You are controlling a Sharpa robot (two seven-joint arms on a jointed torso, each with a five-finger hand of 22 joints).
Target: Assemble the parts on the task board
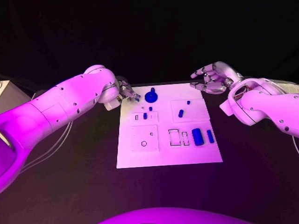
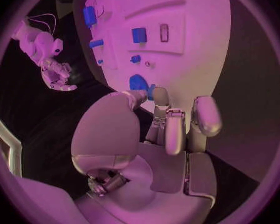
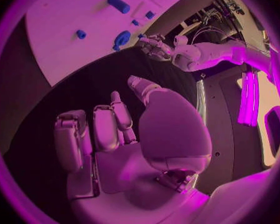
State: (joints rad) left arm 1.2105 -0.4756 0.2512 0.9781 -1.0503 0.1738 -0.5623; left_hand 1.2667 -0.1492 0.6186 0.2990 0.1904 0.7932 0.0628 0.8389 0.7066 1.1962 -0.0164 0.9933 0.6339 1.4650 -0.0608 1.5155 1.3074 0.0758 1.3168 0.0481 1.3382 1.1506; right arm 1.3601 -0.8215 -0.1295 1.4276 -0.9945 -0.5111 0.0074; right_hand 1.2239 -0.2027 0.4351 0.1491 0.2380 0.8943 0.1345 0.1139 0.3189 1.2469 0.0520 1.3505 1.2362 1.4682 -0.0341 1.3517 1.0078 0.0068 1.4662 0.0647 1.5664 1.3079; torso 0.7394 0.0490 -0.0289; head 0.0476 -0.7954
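Nearest, the task board (image 1: 168, 156) bears blue parts. At ten o'clock the left hand (image 1: 126, 91) touches its corner by the round blue part (image 1: 152, 96), grip unclear; at one o'clock the right hand (image 1: 211, 77) hovers, fingers spread, holding nothing.

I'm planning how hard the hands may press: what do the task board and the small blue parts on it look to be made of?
The task board looks like a rigid white sheet, probably plastic, matte: flat, even, with crisp cut-out recesses and no glare. The blue parts look like moulded or printed plastic: solid uniform colour, rounded edges, only a faint sheen. The pictures cannot settle either material. The table is black and dull.
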